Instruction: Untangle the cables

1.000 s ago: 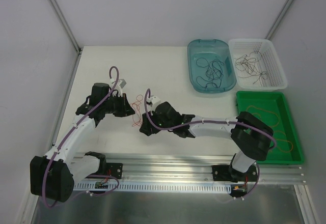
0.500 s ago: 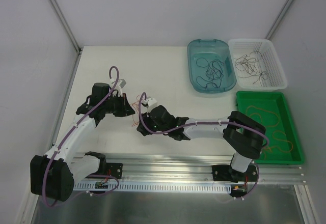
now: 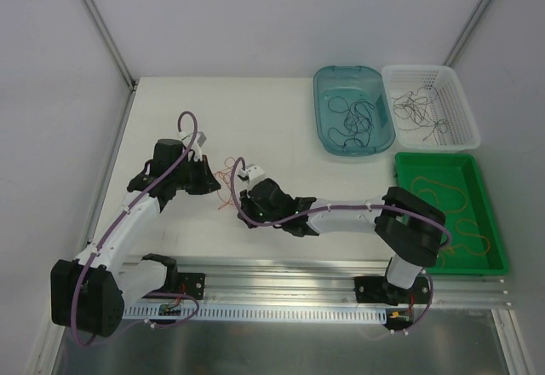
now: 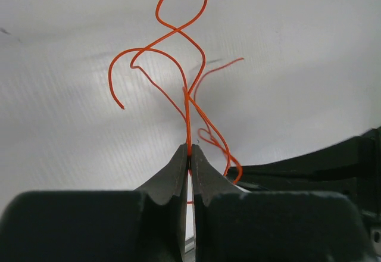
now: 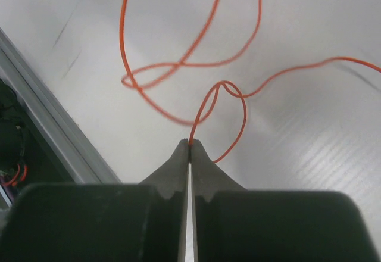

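A tangle of thin orange cables lies on the white table between my two grippers. My left gripper is shut on one orange strand; in the left wrist view that strand rises from the closed fingertips into loops. My right gripper sits just below and right of it, also shut on an orange strand. In the right wrist view its tips pinch a strand that curls away across the table. Both jaws stand pressed together with only the wire between them.
At the back right stand a teal bin holding dark cables and a white basket with more thin cables. A green tray at the right holds orange cables. The metal rail runs along the near edge.
My right gripper has closed from open onto an orange strand. The left gripper stayed shut on its strand, hardly moving.
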{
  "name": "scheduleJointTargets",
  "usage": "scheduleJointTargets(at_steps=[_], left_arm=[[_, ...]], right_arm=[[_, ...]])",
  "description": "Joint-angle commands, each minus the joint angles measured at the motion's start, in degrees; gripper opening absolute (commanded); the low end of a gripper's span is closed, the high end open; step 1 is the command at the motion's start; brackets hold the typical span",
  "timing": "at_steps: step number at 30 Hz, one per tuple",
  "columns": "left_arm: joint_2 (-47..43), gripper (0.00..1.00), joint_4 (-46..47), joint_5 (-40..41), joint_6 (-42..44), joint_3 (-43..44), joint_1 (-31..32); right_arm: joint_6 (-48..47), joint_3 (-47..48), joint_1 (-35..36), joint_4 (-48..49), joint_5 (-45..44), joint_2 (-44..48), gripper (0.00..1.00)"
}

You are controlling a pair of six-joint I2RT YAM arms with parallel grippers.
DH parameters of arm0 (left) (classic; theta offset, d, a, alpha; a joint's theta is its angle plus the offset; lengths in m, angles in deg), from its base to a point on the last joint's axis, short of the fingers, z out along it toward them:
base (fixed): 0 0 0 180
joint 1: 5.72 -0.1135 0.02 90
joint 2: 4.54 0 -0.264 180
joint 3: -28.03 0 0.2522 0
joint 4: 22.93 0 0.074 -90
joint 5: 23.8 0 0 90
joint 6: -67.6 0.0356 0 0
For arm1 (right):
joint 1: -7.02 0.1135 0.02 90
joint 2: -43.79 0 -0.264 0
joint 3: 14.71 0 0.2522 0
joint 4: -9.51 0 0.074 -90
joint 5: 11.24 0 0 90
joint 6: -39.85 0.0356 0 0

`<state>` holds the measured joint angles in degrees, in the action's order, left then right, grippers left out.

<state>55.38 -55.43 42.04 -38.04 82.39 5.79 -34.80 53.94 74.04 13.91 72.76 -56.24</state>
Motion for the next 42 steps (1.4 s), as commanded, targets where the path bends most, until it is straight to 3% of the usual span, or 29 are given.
scheduleJointTargets(at_steps=[1, 6, 10, 18, 21, 28, 31, 33, 36, 38, 42], left_arm=[[0.37, 0.00, -2.08, 8.15, -1.06, 0.71, -1.05], [1.34, 0.00, -6.30, 18.96, -2.64, 2.20, -4.30], [1.43, 0.00, -7.10, 21.08, -2.99, 2.38, -6.06], [1.60, 0.00, -7.63, 21.44, -2.55, 2.55, -6.67], [2.04, 0.00, -7.01, 16.01, -1.15, 2.82, -6.67], [1.60, 0.00, -0.78, -0.17, 0.26, 0.80, -4.57], [2.48, 0.00, -0.42, -0.71, 0.17, 4.03, 4.46], [1.96, 0.00, -0.33, -0.62, 0.70, 6.06, 13.42], [-0.06, 0.00, 0.28, 1.66, 2.01, 8.88, 20.63], [-0.59, 0.00, 0.55, 0.01, 3.59, 9.67, 21.62], [-0.42, 0.00, 0.55, -1.85, 5.97, 10.64, 23.12]], right_arm=[[-2.60, -0.93, 0.21, -5.21, -0.77, 8.50, 0.01], [-8.14, -2.86, 0.04, -21.11, -0.67, 20.90, 0.01], [-12.01, -2.60, -1.71, -32.46, -2.78, 32.07, 0.01], [-12.02, 0.91, -13.05, -48.02, -11.12, 51.49, 0.01], [-11.23, 2.23, -17.27, -51.54, -14.64, 54.14, 0.01], [-11.32, 3.82, -19.83, -53.49, -8.52, 53.54, 0.03], [-9.39, 1.98, -19.83, -50.33, -5.96, 52.74, 0.13], [-8.07, 1.36, -19.91, -49.62, -5.87, 52.13, 0.29], [-4.99, -0.13, -20.09, -46.38, 0.07, 50.20, 0.39], [-2.71, -1.54, -20.09, -41.56, 4.31, 49.32, 0.47], [3.26, -5.58, -20.09, -32.76, 12.31, 47.12, 0.50]])
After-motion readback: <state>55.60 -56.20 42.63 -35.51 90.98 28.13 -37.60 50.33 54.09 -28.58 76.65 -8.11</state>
